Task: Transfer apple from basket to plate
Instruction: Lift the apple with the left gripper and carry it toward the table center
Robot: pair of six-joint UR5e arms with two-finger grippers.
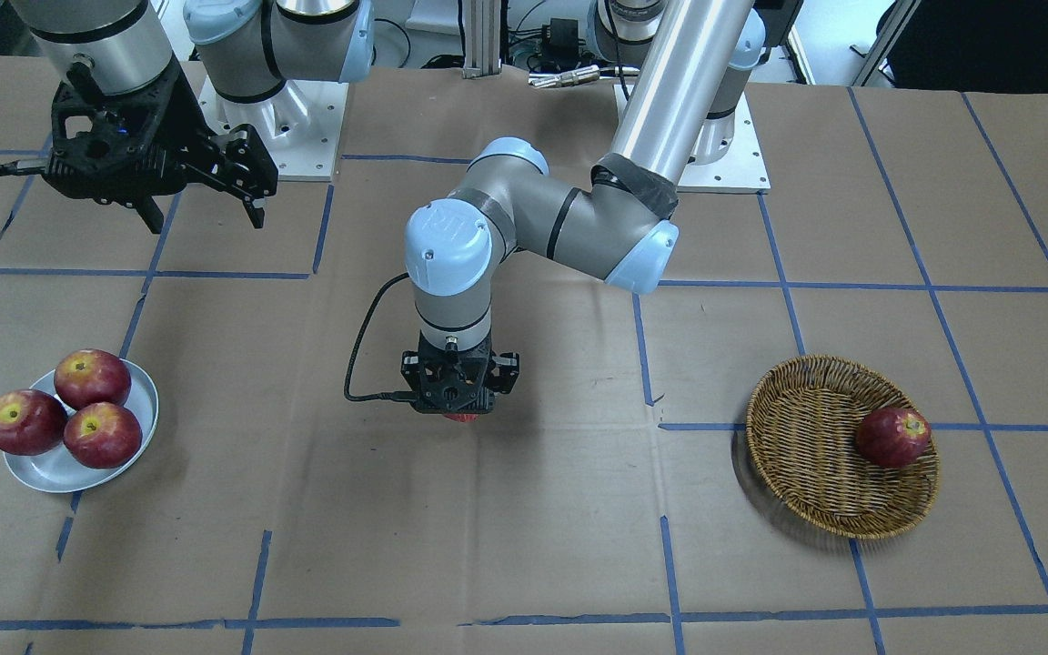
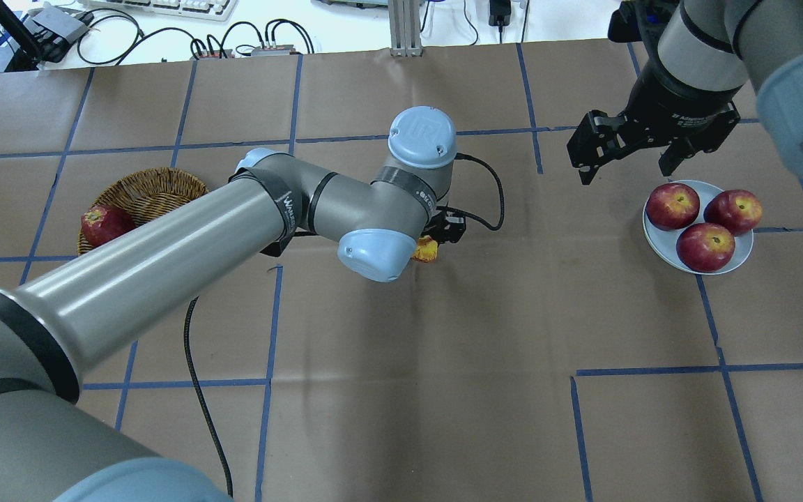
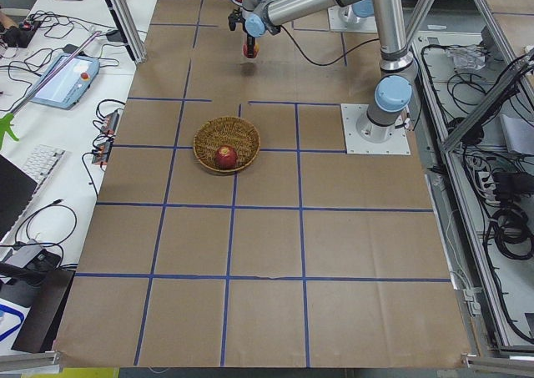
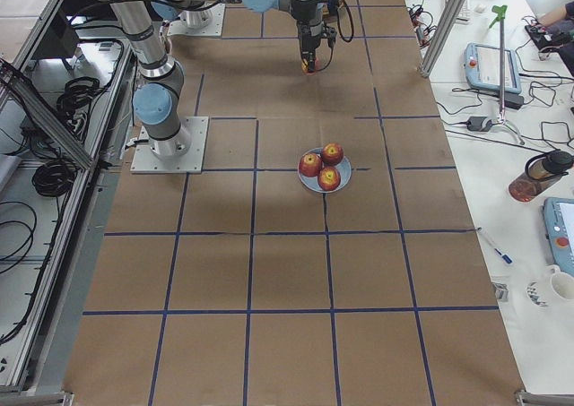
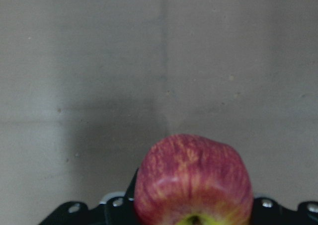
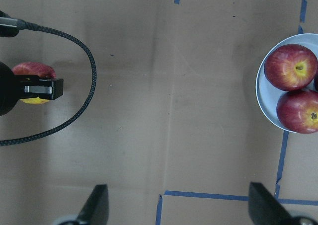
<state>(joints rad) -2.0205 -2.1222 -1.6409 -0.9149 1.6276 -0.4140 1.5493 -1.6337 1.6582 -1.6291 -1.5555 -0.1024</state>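
A: Any writing?
B: "UR" logo on the left arm's blue joint cap, centre of the front view. Same arm had a black band, left of centre in the overhead, with white print that looked like "WARNING". More small white print on the collar above the right gripper, upper right of the overhead. Couldn't read it.
A: Counts?
B: Five apples. One was the apple, streaky red-orange with a yellow-green stem patch. Three dark apples sat bunched on the plate. A fifth apple, also dark, lay in the basket against its right side. One plate, one basket, two arms.
A: Where was the apple?
B: Clamped in the left gripper, centre of the front view, over bare paper. Basket was at lower right, plate at lower left, and the apple was well apart from both. In the left wrist view it filled the bottom centre, with black gripper parts on either side.
A: Right gripper?
B: Jaws spread wide, nothing between them. Upper left of the front view, higher in frame than the plate.
A: Anything else?
B: One black cable looped off the left gripper. Blue tape lines gridded the paper.
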